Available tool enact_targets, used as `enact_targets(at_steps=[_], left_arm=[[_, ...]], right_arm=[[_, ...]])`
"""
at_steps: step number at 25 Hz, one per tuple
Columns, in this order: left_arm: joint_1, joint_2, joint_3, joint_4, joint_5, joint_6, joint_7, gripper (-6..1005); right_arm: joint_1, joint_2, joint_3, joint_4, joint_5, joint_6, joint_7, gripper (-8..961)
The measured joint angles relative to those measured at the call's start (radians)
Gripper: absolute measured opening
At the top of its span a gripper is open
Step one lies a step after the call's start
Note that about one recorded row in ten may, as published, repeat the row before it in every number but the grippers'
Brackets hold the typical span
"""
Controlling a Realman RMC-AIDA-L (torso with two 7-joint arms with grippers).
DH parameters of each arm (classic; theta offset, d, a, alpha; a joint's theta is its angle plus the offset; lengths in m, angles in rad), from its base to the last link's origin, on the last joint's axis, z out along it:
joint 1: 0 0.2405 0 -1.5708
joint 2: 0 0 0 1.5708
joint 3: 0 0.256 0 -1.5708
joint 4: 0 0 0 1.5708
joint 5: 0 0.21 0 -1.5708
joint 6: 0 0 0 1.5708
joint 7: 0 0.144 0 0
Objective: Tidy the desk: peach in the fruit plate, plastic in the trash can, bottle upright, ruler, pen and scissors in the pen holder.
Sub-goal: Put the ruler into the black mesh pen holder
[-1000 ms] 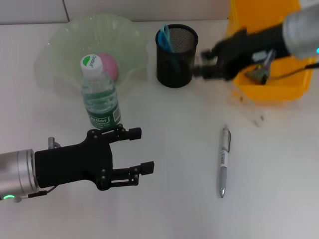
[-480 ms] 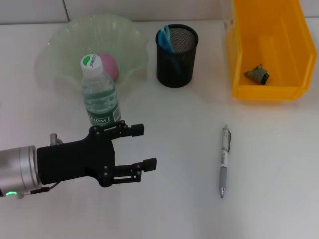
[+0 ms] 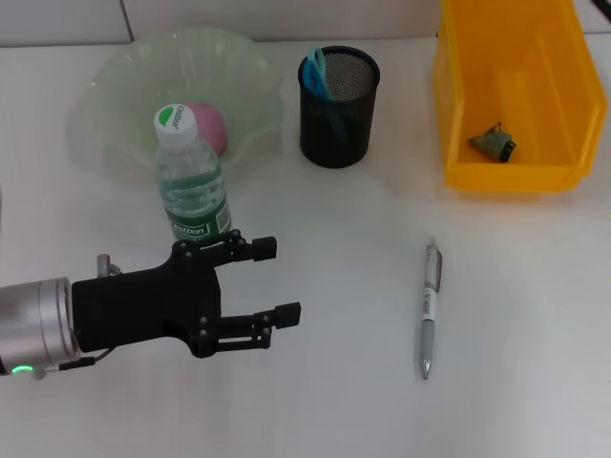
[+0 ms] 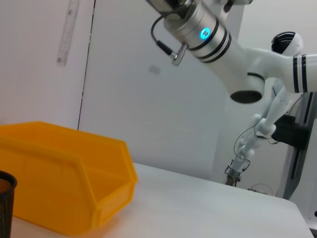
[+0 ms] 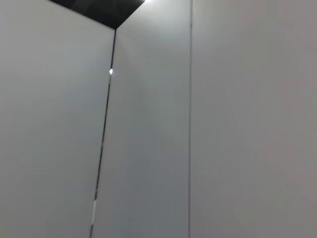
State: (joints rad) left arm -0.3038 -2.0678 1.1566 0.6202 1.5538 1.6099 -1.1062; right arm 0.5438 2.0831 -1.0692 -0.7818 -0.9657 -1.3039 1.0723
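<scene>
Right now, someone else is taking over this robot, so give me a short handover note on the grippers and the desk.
Left gripper: open, empty, low over the table just in front of the bottle.
Right gripper: out of the head view; its arm shows raised high in the left wrist view.
Done: peach in the fruit plate; bottle upright; crumpled plastic in the yellow bin; blue-handled scissors in the pen holder.
Left: the pen lies flat on the table in front of the bin, and must go in the holder.
Ruler: I hold it in the right gripper.
</scene>
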Motion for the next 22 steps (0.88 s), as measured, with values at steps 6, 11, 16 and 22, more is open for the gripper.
enact_targets(at_steps=[6,11,16,22], left_arm=[[-0.005,0.001,0.003,0.001,0.003,-0.001,0.000,812],[-0.007,0.001,0.010,0.001,0.004,-0.008,0.002,812],[-0.009,0.000,0.011,-0.003,0.005,-0.024,0.003,813],[-0.011,0.000,0.015,-0.005,0.005,-0.035,0.003,812]], right_arm=[[0.105,0.001,0.016,0.240,0.039,0.006,-0.102,401],[0.173,0.002,0.007,0.338,0.042,0.086,-0.138,404],[0.215,0.004,0.004,0.395,0.044,0.124,-0.183,407],[0.220,0.005,0.001,0.413,0.044,0.136,-0.195,410]])
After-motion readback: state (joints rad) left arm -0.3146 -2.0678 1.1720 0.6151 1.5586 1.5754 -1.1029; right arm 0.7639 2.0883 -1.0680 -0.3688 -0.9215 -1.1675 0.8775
